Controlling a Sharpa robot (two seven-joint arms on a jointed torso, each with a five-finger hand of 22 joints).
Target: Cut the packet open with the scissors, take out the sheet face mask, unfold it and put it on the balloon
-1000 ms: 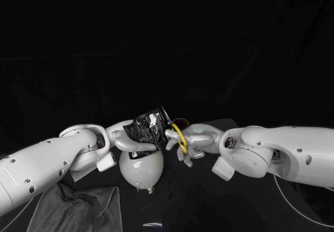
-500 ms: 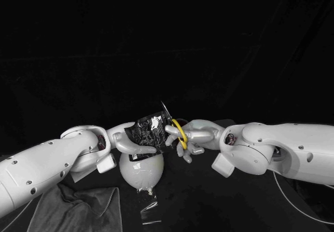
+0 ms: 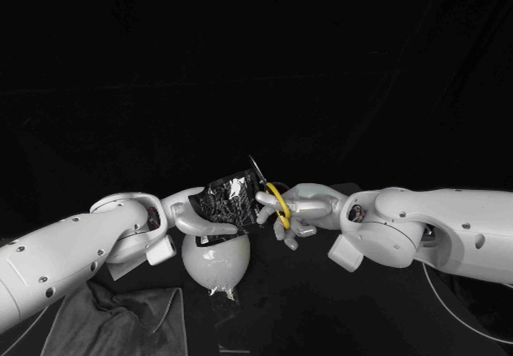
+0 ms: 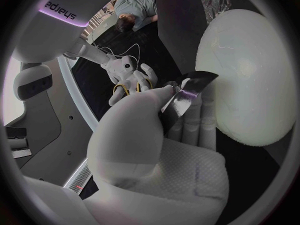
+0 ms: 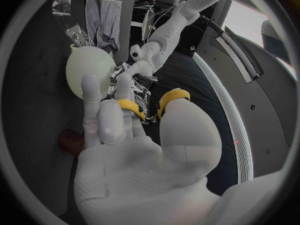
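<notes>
My left hand (image 3: pixel 198 216) holds a dark shiny packet (image 3: pixel 229 200) upright, just above the white balloon (image 3: pixel 217 259) that lies on the table. My right hand (image 3: pixel 297 211) grips the yellow-handled scissors (image 3: pixel 277 205) at the packet's right edge, and the blades point up past its top corner. In the left wrist view the packet (image 4: pixel 187 89) sticks out between my left hand's fingers (image 4: pixel 190 122) beside the balloon (image 4: pixel 250 75), with the scissors (image 4: pixel 127 85) behind it. The right wrist view shows the scissors' handles (image 5: pixel 172 97), the packet (image 5: pixel 122 82) and the balloon (image 5: pixel 90 67).
A grey cloth (image 3: pixel 118 315) lies crumpled at the table's front left, next to the balloon's knot. A clear crinkled strip (image 5: pixel 78 35) lies in front of the balloon. A small dark reddish object (image 5: pixel 70 141) sits on the table under my right hand.
Both hands have stayed at about the same height with the packet and the scissors. The blades now stick up above the packet's top edge. A clear strip has shifted near the table's front.
</notes>
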